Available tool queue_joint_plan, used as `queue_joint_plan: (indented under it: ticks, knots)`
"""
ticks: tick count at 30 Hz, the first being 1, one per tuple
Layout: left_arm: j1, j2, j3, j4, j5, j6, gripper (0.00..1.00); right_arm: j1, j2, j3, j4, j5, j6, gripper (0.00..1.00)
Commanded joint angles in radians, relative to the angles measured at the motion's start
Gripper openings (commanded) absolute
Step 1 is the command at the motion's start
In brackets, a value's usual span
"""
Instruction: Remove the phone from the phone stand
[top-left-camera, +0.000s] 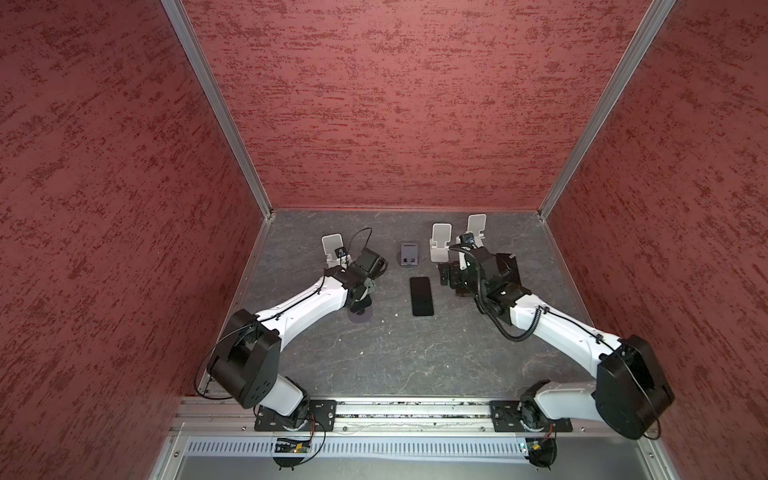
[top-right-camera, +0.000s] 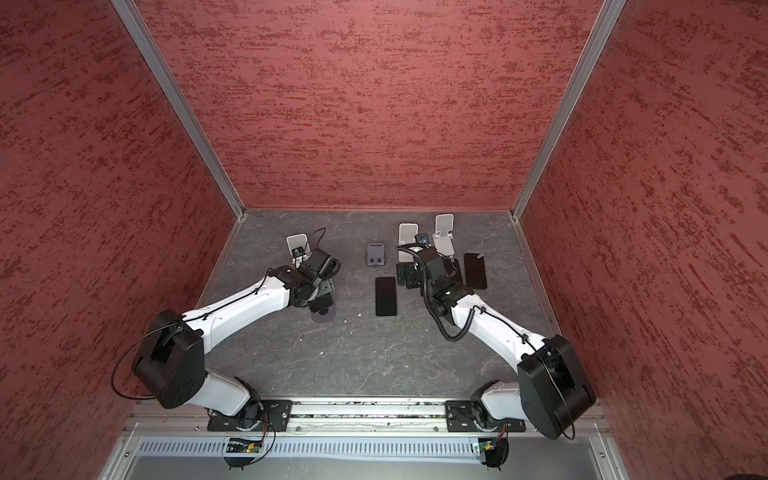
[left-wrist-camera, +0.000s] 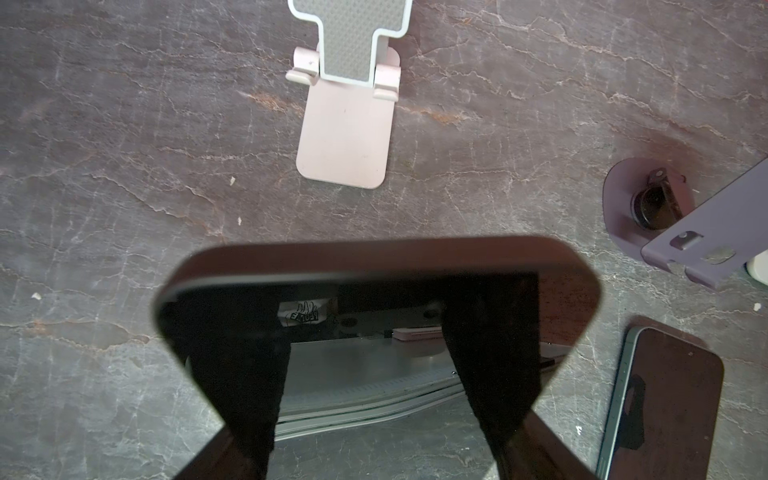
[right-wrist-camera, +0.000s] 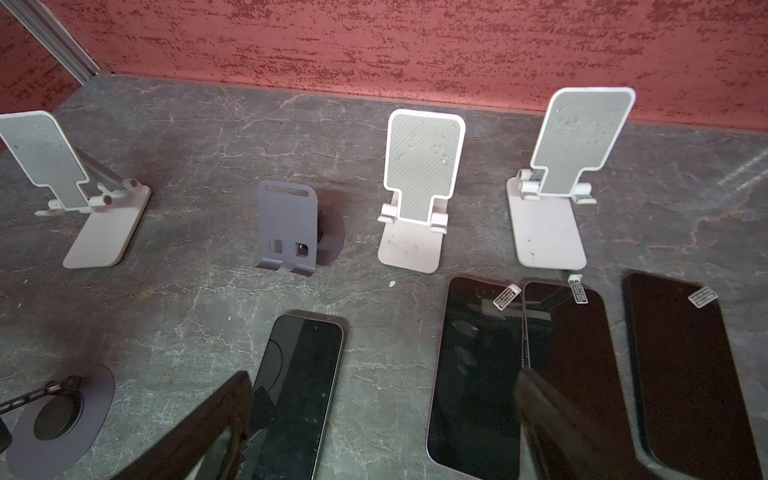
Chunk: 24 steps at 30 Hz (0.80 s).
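Observation:
A black phone (left-wrist-camera: 374, 266) with a mirror-like screen stands on end between the fingers of my left gripper (left-wrist-camera: 378, 415), which is shut on its two side edges. In both top views the left gripper (top-left-camera: 360, 305) points down over the round purple base of a phone stand (top-left-camera: 359, 318), and the wrist hides the phone. The right wrist view shows that base (right-wrist-camera: 58, 419) with a black hinge arm over it. I cannot tell whether the phone touches the stand. My right gripper (right-wrist-camera: 382, 415) is open and holds nothing, above flat phones at the right (top-left-camera: 451, 278).
Three pale pink stands (right-wrist-camera: 104, 224) (right-wrist-camera: 415, 208) (right-wrist-camera: 557, 208) and a second purple stand (right-wrist-camera: 291, 228) line the back, all without phones. One dark phone (top-left-camera: 421, 296) lies flat mid-table. Three more (right-wrist-camera: 473, 374) (right-wrist-camera: 582, 365) (right-wrist-camera: 698, 374) lie at the right. Red walls enclose three sides.

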Motion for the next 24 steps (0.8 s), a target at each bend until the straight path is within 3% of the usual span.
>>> queue_joint_plan:
  ticks: [1, 24]
  knots:
    - [-0.009, -0.039, 0.007, -0.023, -0.042, 0.021, 0.66, -0.011, 0.006, -0.007, 0.022, -0.009, 0.007, 0.99]
    - [-0.047, -0.079, 0.062, -0.064, -0.081, 0.096, 0.66, -0.011, 0.014, -0.002, 0.021, -0.017, 0.008, 0.98]
